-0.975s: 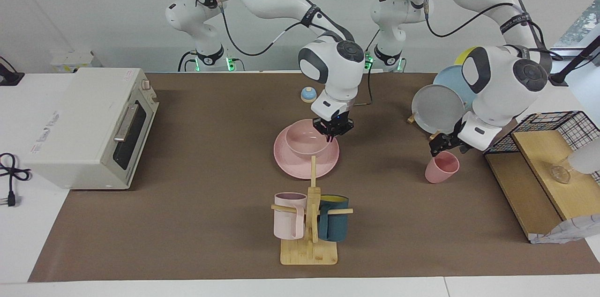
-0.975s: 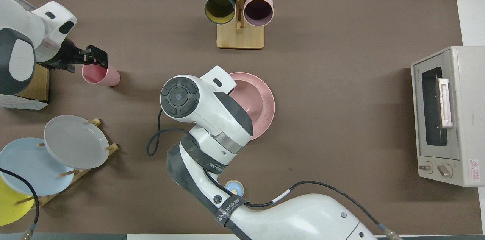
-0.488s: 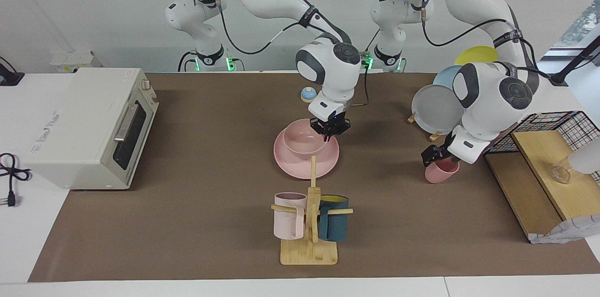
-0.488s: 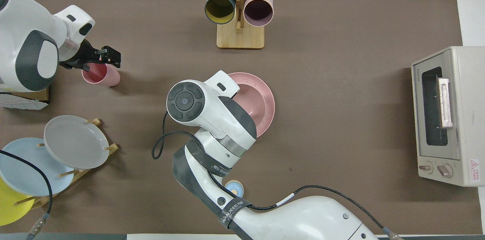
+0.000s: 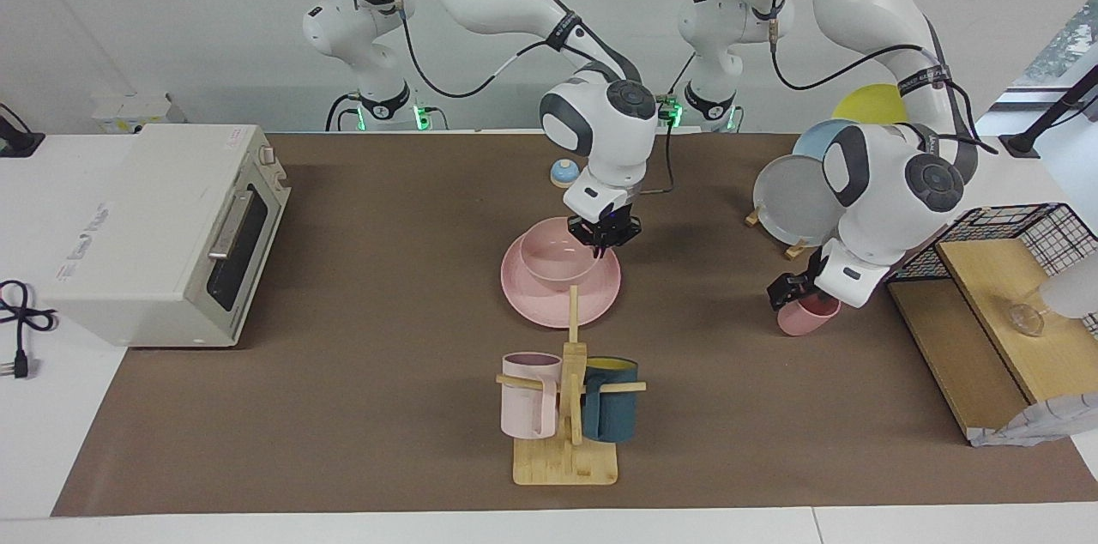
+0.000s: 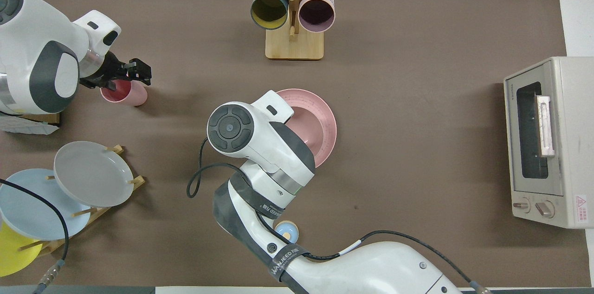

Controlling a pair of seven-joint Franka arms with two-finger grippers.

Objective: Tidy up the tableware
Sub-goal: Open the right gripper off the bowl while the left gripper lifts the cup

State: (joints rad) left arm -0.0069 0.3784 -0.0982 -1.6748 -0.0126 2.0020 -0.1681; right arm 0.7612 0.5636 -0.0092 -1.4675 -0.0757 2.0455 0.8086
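Pink bowl (image 5: pixel 559 259) sits on the pink plate (image 5: pixel 532 304) in the middle of the surface (image 5: pixel 386 407). The right gripper (image 5: pixel 606 245), jaws clenched tight, is at the bowl's 2 o'clock rim in the facing view, maybe touching it. The pink cup (image 5: pixel 805 317) stands toward the left arm's end, with the left gripper (image 5: pixel 796 291) around its rim, jaws not yet squeezing, I think.

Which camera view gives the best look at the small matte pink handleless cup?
The overhead view: the small matte pink handleless cup shows its open mouth and one side wall, with the left hand over its rim. In the facing view the cup is partly hidden by that hand, leaving only its lower body visible.
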